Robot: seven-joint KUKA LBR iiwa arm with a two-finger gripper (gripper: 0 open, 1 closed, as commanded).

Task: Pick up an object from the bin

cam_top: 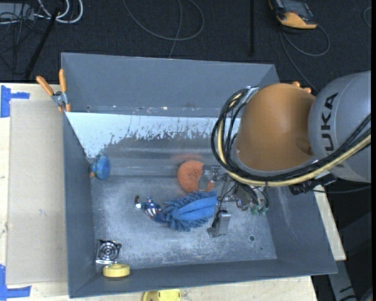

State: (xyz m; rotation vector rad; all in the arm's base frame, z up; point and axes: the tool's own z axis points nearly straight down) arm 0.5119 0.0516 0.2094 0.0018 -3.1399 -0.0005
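The orange cover hides the bin's far right corner. A silvery thing in its near left corner is too small to identify. The lower edge cuts off a yellow thing.

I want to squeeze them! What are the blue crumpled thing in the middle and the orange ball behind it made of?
The blue crumpled thing looks like soft cloth or yarn: matte folds and strands. The orange ball seems spongy or rubbery, dull and speckled; unsure.
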